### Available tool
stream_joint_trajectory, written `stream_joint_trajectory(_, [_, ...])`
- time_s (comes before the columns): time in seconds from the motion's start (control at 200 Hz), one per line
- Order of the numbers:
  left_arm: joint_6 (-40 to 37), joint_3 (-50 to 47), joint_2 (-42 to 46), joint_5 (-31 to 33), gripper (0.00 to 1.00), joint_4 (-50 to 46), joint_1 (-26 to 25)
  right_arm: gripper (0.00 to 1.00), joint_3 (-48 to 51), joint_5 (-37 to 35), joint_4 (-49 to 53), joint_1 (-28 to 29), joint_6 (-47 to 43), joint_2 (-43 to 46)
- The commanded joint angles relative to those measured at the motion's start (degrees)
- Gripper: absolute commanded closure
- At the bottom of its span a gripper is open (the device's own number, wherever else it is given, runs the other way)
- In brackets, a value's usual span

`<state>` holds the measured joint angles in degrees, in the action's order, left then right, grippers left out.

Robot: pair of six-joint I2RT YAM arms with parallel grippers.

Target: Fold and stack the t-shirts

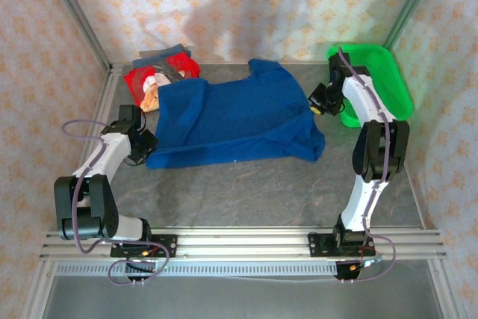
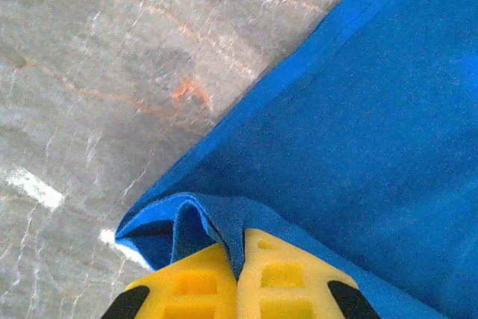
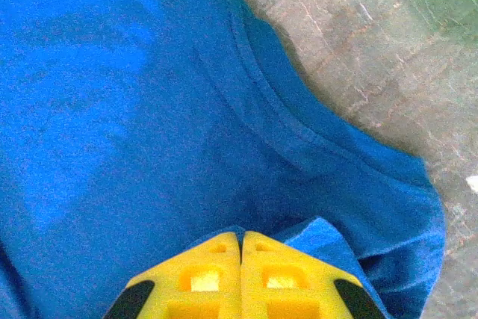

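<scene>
Royal-blue t-shirt point(image 1: 246, 113) flat at centre; red printed shirt point(image 1: 146, 84) and darker folded ones point(image 1: 160, 59) at far left.

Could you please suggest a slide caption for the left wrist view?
Left hand shut on an edge fold of the blue t-shirt, lying on the grey table.

no readable text or labels, blue t-shirt point(image 1: 239, 113) face plain

Top camera looks down from high behind; both wrist cameras, pressed close, apparently share its blue shirt point(image 1: 246, 113).
</scene>
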<state>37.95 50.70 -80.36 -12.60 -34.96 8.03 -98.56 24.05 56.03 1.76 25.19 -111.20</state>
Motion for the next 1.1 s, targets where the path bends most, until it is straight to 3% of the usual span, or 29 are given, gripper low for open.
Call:
stream_joint_trajectory(0.0, [-1.8, 2.4, -1.9, 2.2, 1.00, 1.7, 0.7, 1.00, -4.4, -4.0, 3.0, 0.5, -2.1, -2.7])
stream_joint_trajectory(0.555, [-2.5, 4.6, -9.5, 1.8, 1.00, 4.8, 0.7, 1.00, -18.5, -7.2, 8.5, 2.7, -5.2, -13.3])
stream_joint_trajectory(0.61, [-2.4, 5.5, -10.7, 1.6, 0.89, 5.0, 0.6, 1.00, -19.4, -7.3, 8.7, 2.8, -4.9, -14.2])
stream_joint_trajectory(0.646, [-2.1, 6.0, -11.0, 1.4, 0.88, 5.5, 0.7, 1.00, -20.2, -7.1, 8.7, 2.9, -4.6, -14.8])
stream_joint_trajectory(0.726, [-1.4, 7.1, -11.3, 1.0, 0.97, 6.6, 0.7, 1.00, -22.1, -7.0, 8.9, 3.1, -4.1, -16.3])
stream_joint_trajectory(0.901, [-1.7, 11.9, -14.3, -0.1, 0.98, 5.3, 0.7, 1.00, -26.7, -7.3, 10.3, 3.2, -3.5, -19.6])
stream_joint_trajectory(0.926, [-1.8, 12.3, -14.6, -0.1, 0.95, 5.1, 0.6, 1.00, -27.3, -7.2, 10.3, 3.2, -3.4, -20.2])
stream_joint_trajectory(1.011, [-2.0, 13.3, -14.8, 0.0, 0.65, 3.9, 0.7, 1.00, -29.3, -6.0, 9.8, 3.2, -2.6, -21.9])
stream_joint_trajectory(1.096, [-1.5, 13.9, -13.8, 2.2, 0.44, 1.7, 1.2, 1.00, -31.9, -4.3, 8.7, 3.2, -1.5, -23.9])
